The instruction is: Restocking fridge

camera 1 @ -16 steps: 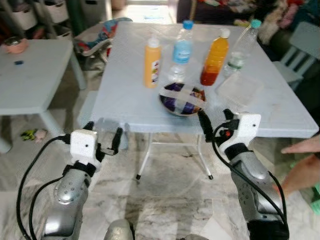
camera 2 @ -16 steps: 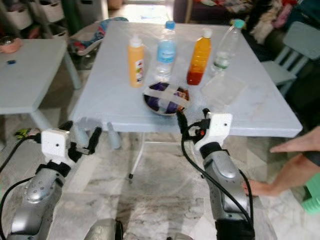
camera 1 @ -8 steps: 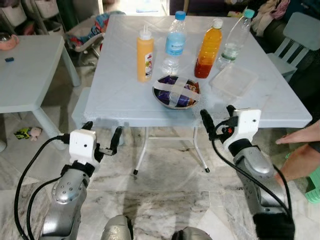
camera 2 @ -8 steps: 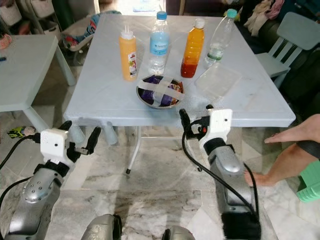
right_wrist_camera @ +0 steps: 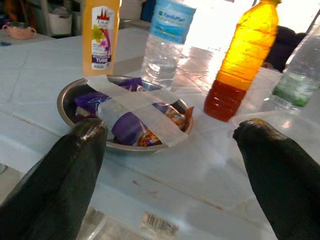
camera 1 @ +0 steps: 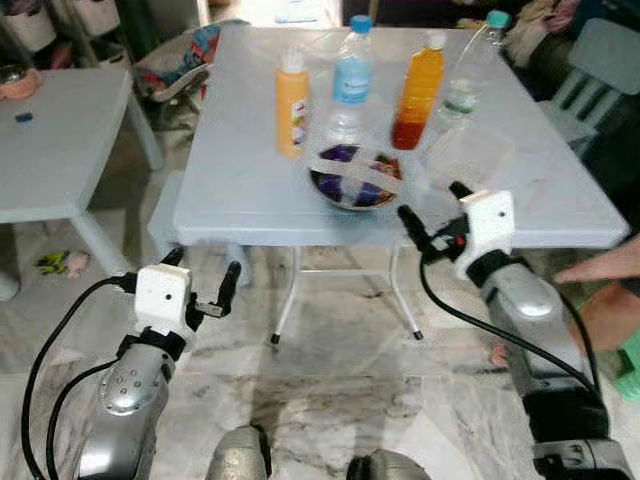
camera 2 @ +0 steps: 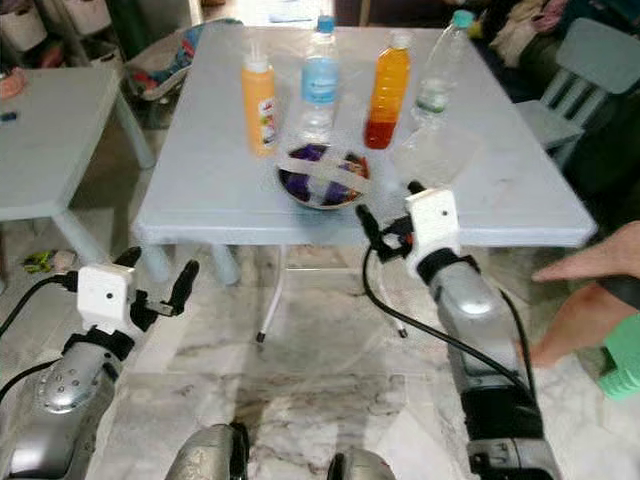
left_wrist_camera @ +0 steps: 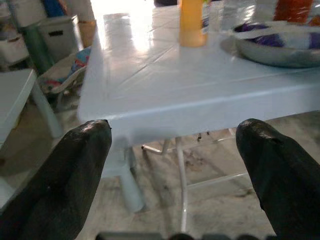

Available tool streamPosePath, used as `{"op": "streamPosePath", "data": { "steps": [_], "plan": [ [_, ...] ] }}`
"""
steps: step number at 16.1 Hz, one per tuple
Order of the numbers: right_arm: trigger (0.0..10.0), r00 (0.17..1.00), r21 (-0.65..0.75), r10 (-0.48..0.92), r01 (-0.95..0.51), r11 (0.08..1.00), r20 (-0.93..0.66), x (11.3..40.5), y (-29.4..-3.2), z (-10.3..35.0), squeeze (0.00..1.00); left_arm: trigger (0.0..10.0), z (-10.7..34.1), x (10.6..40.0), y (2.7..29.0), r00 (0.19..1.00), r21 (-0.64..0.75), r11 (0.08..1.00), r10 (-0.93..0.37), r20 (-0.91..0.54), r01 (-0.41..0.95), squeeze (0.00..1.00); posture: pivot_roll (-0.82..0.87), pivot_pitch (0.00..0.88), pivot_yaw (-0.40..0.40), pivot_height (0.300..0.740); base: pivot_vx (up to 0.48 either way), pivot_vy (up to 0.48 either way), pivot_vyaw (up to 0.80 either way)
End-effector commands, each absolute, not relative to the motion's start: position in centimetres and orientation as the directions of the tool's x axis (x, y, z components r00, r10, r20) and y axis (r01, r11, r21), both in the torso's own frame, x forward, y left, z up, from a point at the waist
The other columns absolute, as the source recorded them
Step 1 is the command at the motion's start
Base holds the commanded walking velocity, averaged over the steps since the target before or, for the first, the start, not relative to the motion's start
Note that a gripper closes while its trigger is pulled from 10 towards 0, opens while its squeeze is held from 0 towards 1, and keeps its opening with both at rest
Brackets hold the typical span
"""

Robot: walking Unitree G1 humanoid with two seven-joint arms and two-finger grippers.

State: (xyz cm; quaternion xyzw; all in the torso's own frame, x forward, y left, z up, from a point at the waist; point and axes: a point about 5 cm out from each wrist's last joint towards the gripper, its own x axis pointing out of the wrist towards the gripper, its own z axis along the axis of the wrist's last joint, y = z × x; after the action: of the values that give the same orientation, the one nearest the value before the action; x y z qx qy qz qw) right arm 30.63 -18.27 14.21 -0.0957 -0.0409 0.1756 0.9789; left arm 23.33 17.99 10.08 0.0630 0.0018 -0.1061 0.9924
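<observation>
Right hand (camera 1: 432,217) spread near the bowl (camera 1: 355,177), apparently untouched.

Off to the left, a second small white table (camera 1: 60,150) with a pink bowl (camera 1: 20,82) and a tiny blue thing (camera 1: 24,117) on top. On the marble floor (camera 1: 330,400) beside its leg, a little toy (camera 1: 55,263). At the far right, a pale chair (camera 1: 590,70) and a person's arm (camera 1: 600,272).
</observation>
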Motion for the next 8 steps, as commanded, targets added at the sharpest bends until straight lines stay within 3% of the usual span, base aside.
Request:
{"op": "streamPosePath", "data": {
  "steps": [1, 3, 8],
  "plan": [
    [10.0, 0.93, -0.188, 0.362, -0.344, 0.92, 0.071, 30.2, -17.8, 14.3, 0.0, 10.0, 10.2, 23.0, 18.3, 0.977, 0.136, 0.968, -0.21, -0.024, 0.212, 0.0, 0.08, 0.122, -0.018, 0.74, 0.0, 0.0, 0.8],
    [10.0, 0.928, -0.175, 0.361, -0.342, 0.923, 0.09, 29.3, -17.2, 14.0, 0.0, 10.0, 10.1, 23.1, 18.3, 0.978, 0.134, 0.969, -0.206, -0.026, 0.208, 0.0, 0.07, 0.117, -0.02, 0.74, 0.0, 0.0, 0.75],
    [10.0, 0.917, -0.161, 0.384, -0.365, 0.917, 0.107, 27.5, -16.3, 13.7, 0.0, 10.0, 10.1, 23.5, 18.3, 0.978, 0.126, 0.97, -0.206, -0.017, 0.206, 0.0, 0.06, 0.106, -0.023, 0.74, 0.0, 0.0, 0.0]
  ]
}}
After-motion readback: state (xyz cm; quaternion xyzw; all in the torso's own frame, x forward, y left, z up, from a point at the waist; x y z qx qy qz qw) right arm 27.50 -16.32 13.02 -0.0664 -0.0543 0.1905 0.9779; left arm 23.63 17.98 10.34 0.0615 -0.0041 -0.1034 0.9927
